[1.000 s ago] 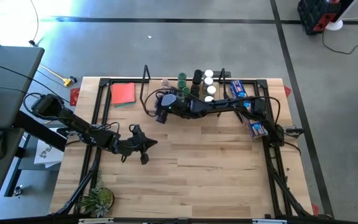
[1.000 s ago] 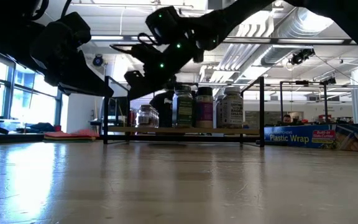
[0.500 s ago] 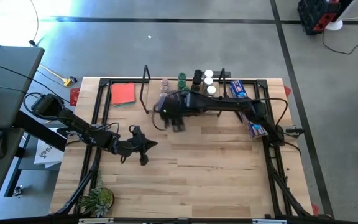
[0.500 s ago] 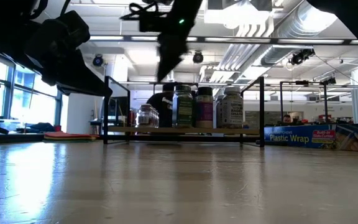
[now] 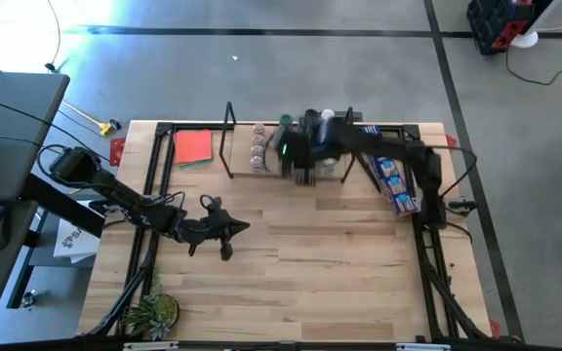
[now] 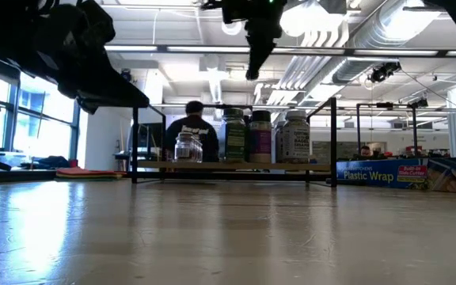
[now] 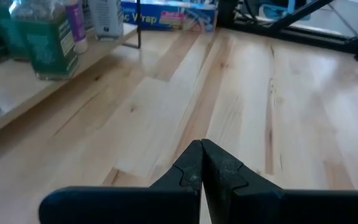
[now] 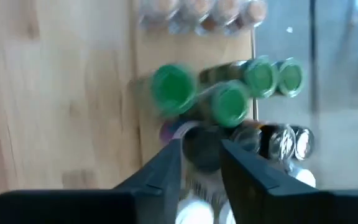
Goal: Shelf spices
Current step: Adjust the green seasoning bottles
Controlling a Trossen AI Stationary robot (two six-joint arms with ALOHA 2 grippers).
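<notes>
Right gripper (image 8: 201,158) hangs over the spice jars (image 5: 258,146) on the shelf (image 5: 237,168), upper middle of frame, fingers parted, holding nothing. Looks like it's between placements; next, fetch another jar. Left gripper (image 5: 224,234) waits closed, lower left.

red card (image 5: 193,146) far-left corner | blue plastic-wrap box (image 5: 388,168) right edge (angled) | plant (image 5: 154,314) near-left corner

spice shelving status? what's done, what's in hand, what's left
Done: the jars all appear to stand on the shelf; none shows on the bare table.
In hand: nothing visibly held. The right gripper hangs above the jars, fingers apart.
Left: probably nothing to carry. The left gripper waits shut over the table's left part.
</notes>
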